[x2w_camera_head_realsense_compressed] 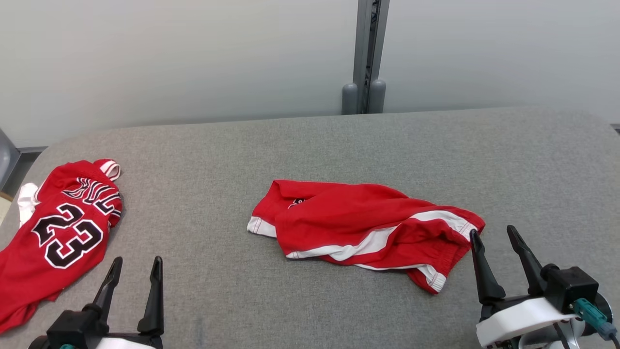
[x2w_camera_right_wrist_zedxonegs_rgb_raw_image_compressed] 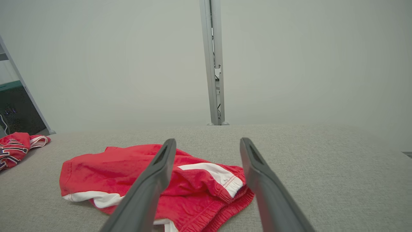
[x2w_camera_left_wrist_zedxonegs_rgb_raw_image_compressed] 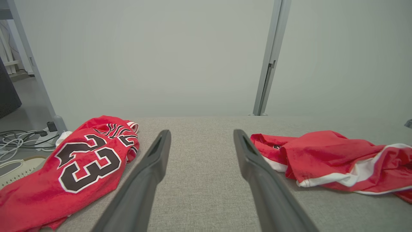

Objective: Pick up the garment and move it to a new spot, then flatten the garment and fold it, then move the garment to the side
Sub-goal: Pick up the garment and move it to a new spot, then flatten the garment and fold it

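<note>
A red jersey (x2w_camera_head_realsense_compressed: 63, 232) lies just to the left of the left gripper (x2w_camera_head_realsense_compressed: 136, 264), probably put aside there. This gripper's fingers are spread wide and empty above the grey table (x2w_camera_head_realsense_compressed: 310, 145). The red shorts (x2w_camera_head_realsense_compressed: 358, 223), I think the garment to move, lie crumpled between both grippers. Their gathered edge is just before the right gripper (x2w_camera_head_realsense_compressed: 493, 231), also spread and empty, well placed to pick.

Number "23" on red jersey (x2w_camera_head_realsense_compressed: 63, 232); lettering above it creased, unreadable. Mark on red shorts (x2w_camera_head_realsense_compressed: 358, 218) too small to read.
</note>
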Motion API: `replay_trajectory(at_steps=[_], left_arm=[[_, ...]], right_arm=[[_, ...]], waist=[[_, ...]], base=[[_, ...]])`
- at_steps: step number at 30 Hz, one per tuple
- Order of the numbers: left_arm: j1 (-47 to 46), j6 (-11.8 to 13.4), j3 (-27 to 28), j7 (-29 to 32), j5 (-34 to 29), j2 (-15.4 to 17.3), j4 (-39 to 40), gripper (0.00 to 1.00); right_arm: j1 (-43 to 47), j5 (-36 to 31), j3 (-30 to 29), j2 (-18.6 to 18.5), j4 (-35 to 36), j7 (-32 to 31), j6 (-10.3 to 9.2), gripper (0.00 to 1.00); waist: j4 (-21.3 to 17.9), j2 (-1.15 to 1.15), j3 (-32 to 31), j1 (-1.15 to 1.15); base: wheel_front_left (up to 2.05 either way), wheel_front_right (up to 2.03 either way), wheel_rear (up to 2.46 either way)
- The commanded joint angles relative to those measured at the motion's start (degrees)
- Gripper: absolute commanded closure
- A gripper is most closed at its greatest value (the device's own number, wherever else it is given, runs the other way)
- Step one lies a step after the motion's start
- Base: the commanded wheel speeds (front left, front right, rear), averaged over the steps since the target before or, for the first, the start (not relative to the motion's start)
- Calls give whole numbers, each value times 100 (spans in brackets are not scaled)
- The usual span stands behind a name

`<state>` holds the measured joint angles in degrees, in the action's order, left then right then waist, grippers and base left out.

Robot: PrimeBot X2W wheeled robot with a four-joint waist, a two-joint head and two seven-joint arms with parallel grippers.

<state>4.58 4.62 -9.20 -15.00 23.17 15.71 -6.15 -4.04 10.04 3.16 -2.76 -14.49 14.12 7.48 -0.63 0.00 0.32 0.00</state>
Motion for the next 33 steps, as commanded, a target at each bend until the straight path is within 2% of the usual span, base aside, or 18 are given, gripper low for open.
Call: replay_trajectory(at_steps=[1, 11, 24, 33], left_arm=[[39, 41, 7, -22, -30, 42, 32, 0], [166, 195, 12, 50, -72, 106, 149, 0], [72, 246, -39, 113, -21, 130, 145, 0], [-197, 72, -233, 299, 45, 89, 132, 0]], right_arm=[[46, -24, -15, -29, 29, -20, 2, 0], [180, -117, -64, -27, 222, -160, 2, 0], [195, -61, -55, -28, 257, -181, 3, 0], [68, -34, -95, -27, 298, -157, 2, 0]], waist=[[-31, 0, -46, 0], [-63, 0, -75, 0], [-46, 0, -36, 0], [8, 0, 134, 0]], base=[[0, 0, 0], [0, 0, 0], [0, 0, 0], [0, 0, 0]])
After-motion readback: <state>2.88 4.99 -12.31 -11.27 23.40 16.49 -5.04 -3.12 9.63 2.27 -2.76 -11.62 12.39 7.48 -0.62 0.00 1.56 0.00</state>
